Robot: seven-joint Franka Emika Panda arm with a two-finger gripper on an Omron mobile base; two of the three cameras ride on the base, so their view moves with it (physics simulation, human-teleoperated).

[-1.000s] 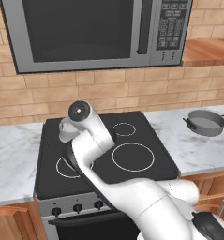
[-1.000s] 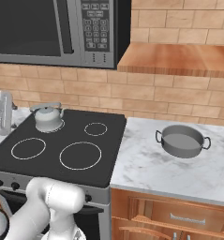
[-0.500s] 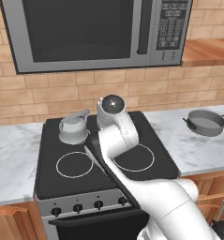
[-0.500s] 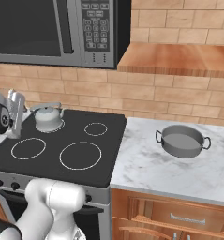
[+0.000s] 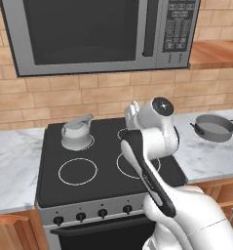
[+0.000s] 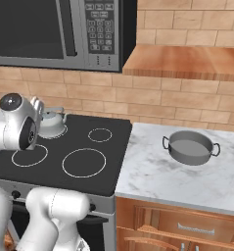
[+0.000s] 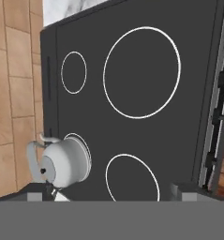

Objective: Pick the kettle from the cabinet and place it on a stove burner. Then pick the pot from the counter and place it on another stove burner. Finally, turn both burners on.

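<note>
glossy white rounded arm (image 5: 157,141), dark joint bands, round dark-capped grey joint end

Metal, glass, stone and wood across the kitchen, as we see it.
We see a smooth silver-grey metal kettle (image 5: 77,133) with a soft sheen on a black, glassy cooktop (image 5: 103,173) marked with thin white rings. The pot (image 6: 191,147) looks like duller grey metal, matt inside. It sits on the counter (image 6: 187,184), a polished white marble slab with grey veins. The microwave (image 5: 98,34) has a brushed steel frame and a dark glossy door. We read the wall (image 5: 49,102) as matt tan brick, the cabinet (image 6: 187,61) as warm brown wood with visible grain, and the arm (image 5: 157,141) as smooth glossy white plastic.
</note>
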